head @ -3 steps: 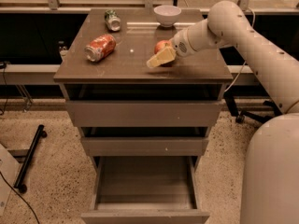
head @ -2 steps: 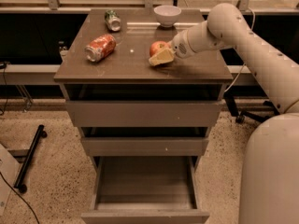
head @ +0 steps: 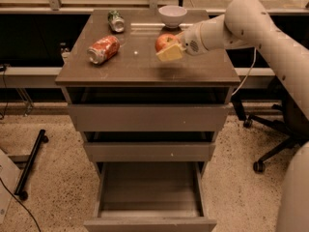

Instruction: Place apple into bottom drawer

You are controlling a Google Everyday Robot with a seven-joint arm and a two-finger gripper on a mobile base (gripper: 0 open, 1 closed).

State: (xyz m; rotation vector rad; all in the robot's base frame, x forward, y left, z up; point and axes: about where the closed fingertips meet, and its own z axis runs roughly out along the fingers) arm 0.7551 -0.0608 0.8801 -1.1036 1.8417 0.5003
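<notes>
The red apple (head: pixel 164 40) with yellowish patches is at the back right of the cabinet top (head: pixel 135 69). My gripper (head: pixel 169 48) reaches in from the right and is shut on the apple, one pale yellow finger (head: pixel 170 54) in front of it. The apple looks held just above the top. The bottom drawer (head: pixel 149 223) is pulled out and open, a deep plain box with nothing in it that I can see. The two drawers above it are shut.
A crushed red-orange soda can (head: pixel 103 49) lies at the left of the top. A small green can (head: pixel 116 21) and a white bowl (head: pixel 172 15) stand at the back. An office chair base (head: pixel 263 151) is at the right, a black stand (head: pixel 30 162) at the left.
The gripper and the apple have moved together a little upward in the view. The cans, bowl and drawers have not moved.
</notes>
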